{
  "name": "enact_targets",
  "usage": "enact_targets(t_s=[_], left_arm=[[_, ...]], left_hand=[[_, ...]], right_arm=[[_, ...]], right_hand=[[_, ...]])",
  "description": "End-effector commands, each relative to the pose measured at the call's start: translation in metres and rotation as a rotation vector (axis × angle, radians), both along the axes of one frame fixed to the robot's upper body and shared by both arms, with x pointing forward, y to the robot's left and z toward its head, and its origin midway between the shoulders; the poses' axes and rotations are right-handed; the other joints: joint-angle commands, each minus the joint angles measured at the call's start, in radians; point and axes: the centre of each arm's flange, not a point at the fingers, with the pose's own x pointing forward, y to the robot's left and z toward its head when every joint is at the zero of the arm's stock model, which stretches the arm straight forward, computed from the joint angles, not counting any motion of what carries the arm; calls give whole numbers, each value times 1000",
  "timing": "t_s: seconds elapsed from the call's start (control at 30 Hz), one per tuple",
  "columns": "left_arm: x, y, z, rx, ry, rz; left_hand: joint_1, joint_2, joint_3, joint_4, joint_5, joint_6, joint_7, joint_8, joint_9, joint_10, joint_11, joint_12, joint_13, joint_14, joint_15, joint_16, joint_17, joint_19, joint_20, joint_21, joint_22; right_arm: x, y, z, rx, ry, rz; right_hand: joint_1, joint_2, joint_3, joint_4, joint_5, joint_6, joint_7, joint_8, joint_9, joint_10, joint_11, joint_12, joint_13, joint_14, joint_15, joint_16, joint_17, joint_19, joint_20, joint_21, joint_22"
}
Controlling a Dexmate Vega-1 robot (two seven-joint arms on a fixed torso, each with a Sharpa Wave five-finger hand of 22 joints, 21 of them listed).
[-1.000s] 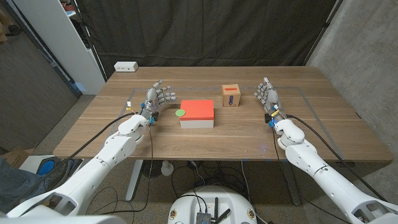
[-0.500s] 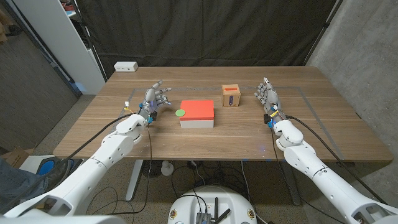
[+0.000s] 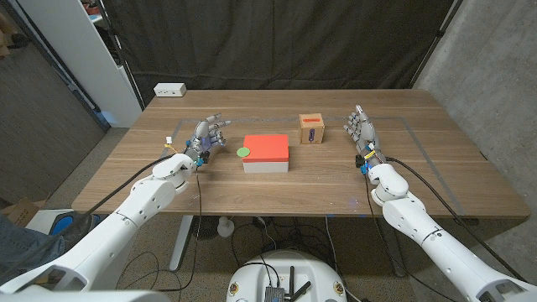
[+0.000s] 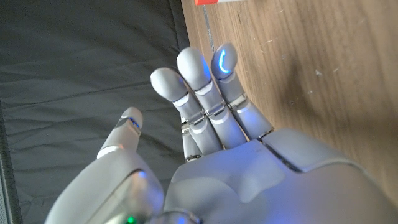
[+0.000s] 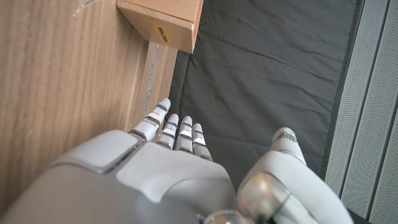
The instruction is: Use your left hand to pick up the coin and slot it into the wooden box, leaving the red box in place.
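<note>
On the wooden counter (image 3: 277, 189), a green coin (image 3: 243, 152) lies on top of the red box (image 3: 267, 152), at the box's left end. The red box stands near the counter's middle, its red lid over pale sides. Behind it and to its right stands the wooden box (image 3: 313, 129), well apart from the red one, with a red slot marking on its top and a blue label on its front; the right wrist view shows a corner of that box (image 5: 163, 22) against the dark curtain. The robot's left hand (image 3: 210, 135) hovers just left of the red box, fingers loosely spread and holding nothing, near the coin but not touching it; the left wrist view shows its fingers (image 4: 199, 74) extended over the wood grain. The right hand (image 3: 361, 130) stands to the right of the wooden box, fingers apart and empty. A small white device (image 3: 169, 90) sits at the counter's far left corner.
</note>
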Motion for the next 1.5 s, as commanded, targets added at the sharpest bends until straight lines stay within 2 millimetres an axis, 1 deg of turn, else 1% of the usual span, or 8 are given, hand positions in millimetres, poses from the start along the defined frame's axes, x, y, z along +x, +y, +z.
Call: enact_targets(t_s=[0.03,0.1,0.4,0.53,0.83,1.23,1.37,1.5], left_arm=[[-7,5,-7,-69,69,-18],[-8,7,-8,-89,85,-20],[-10,10,-14,-148,173,-52],[-12,12,-14,-133,207,-58],[-19,15,-8,-96,227,-101],[-22,22,-5,-15,243,-175],[-22,22,-6,-13,244,-188],[-25,21,-9,-60,260,-185]], left_hand=[[169,-16,24,1,18,51,-10,8,10,3,-6,79,5,38,-3,89,9,22,-35,94,108],[213,-14,61,18,28,82,-24,12,18,4,-8,187,56,41,-1,232,134,9,-35,233,305],[292,-16,104,1,38,104,-32,26,33,1,-7,263,94,30,2,314,199,3,-36,381,311],[309,-24,104,6,36,70,-44,26,48,7,-6,275,89,21,4,322,184,4,-36,396,305],[305,-38,103,15,29,-95,-21,12,77,-5,-6,303,85,17,3,356,148,9,-35,394,302],[263,-77,91,21,19,-218,-13,5,81,-30,-8,274,48,-11,3,361,100,0,-34,386,300],[240,-84,83,25,15,-230,-7,8,75,-38,-8,259,30,-16,3,360,84,-1,-34,377,295],[239,-73,90,23,16,-185,-8,33,71,-24,-8,262,27,-12,4,363,69,4,-36,374,296]], right_arm=[[-5,3,-4,3,-2,-11],[-6,4,-5,3,-3,-12],[-9,7,-6,-3,0,-17],[-10,8,-6,-8,-2,-20],[-10,11,-10,-3,0,-23],[-13,14,-14,2,8,-28],[-14,15,-14,-5,5,-30],[-15,16,-15,-4,4,-30]], right_hand=[[8,10,8,-4,2,2,0,7,3,12,-3,4,3,9,4,2,1,9,0,2,5],[9,11,9,-4,2,2,-1,6,3,14,-1,5,3,9,4,2,0,9,2,1,5],[11,12,9,-6,1,1,-5,6,3,19,2,6,3,11,5,2,-1,10,5,1,5],[12,13,10,-7,1,1,-5,6,3,19,1,5,3,11,5,2,-1,11,6,1,5],[14,14,10,-8,0,1,-8,5,3,23,0,5,3,12,5,2,-2,12,7,0,5],[16,16,10,-11,-1,2,-12,5,3,29,-2,5,4,13,6,2,-4,12,8,-1,6],[17,16,10,-11,-1,2,-13,5,3,29,-1,5,4,13,8,2,-4,12,9,-2,6],[17,16,10,-11,-1,2,-13,5,3,31,-1,5,4,14,6,2,-5,12,10,-2,6]])
